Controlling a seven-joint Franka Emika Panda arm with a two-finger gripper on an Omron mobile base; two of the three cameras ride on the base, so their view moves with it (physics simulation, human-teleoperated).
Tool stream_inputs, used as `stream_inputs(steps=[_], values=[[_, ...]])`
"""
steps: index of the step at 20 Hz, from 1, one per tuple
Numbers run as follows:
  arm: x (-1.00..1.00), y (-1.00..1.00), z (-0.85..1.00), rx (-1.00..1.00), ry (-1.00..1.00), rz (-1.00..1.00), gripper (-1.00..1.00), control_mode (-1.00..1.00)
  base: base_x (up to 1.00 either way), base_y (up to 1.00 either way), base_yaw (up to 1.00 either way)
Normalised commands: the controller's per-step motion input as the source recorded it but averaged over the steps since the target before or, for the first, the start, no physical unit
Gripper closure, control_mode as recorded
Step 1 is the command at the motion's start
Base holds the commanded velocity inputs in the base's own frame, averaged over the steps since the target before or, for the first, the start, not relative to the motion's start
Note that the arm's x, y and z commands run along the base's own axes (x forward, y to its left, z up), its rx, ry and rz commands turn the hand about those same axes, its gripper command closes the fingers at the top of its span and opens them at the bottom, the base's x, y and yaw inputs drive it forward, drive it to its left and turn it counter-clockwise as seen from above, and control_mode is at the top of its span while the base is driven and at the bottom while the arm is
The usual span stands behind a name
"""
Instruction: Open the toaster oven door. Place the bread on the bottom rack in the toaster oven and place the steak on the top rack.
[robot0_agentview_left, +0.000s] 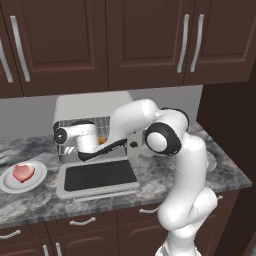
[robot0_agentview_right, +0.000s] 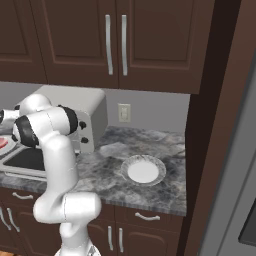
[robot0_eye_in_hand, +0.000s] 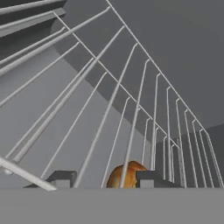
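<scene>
The toaster oven (robot0_agentview_left: 85, 105) stands on the counter with the toaster oven door (robot0_agentview_left: 97, 176) dropped flat in front of it. My arm reaches into its mouth. In the hand view my gripper (robot0_eye_in_hand: 106, 178) is open, its fingertips on either side of the golden-brown bread (robot0_eye_in_hand: 124, 175). The right tip overlaps the bread in view and the left tip is apart from it. Silver rack wires (robot0_eye_in_hand: 131, 96) fan out ahead, and one crosses the bread. I cannot tell whether they are the top rack or the bottom rack. The pink-red steak (robot0_agentview_left: 23, 172) lies on a white plate (robot0_agentview_left: 39, 181) left of the door.
An empty white plate (robot0_agentview_right: 143, 171) sits on the granite counter right of the oven (robot0_agentview_right: 87, 107). Dark wall cabinets (robot0_agentview_left: 125, 40) hang above. A tall dark panel (robot0_agentview_right: 210, 125) closes the counter's right end. The oven's grey inner walls (robot0_eye_in_hand: 183, 52) surround the hand.
</scene>
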Motion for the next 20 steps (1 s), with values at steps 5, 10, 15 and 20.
stream_inputs(steps=[5,10,15,20], values=[[-0.15,0.0,-0.35,0.06,0.15,0.0,1.0,-1.0,0.0,0.0,0.0],[-0.32,0.04,-0.41,0.04,0.18,0.0,1.0,-1.0,0.0,0.0,0.0],[-0.43,0.03,-0.39,0.04,0.21,0.0,1.0,-1.0,0.0,0.0,0.0],[-0.59,0.0,-0.38,0.03,0.22,0.0,1.0,-1.0,0.0,0.0,0.0]])
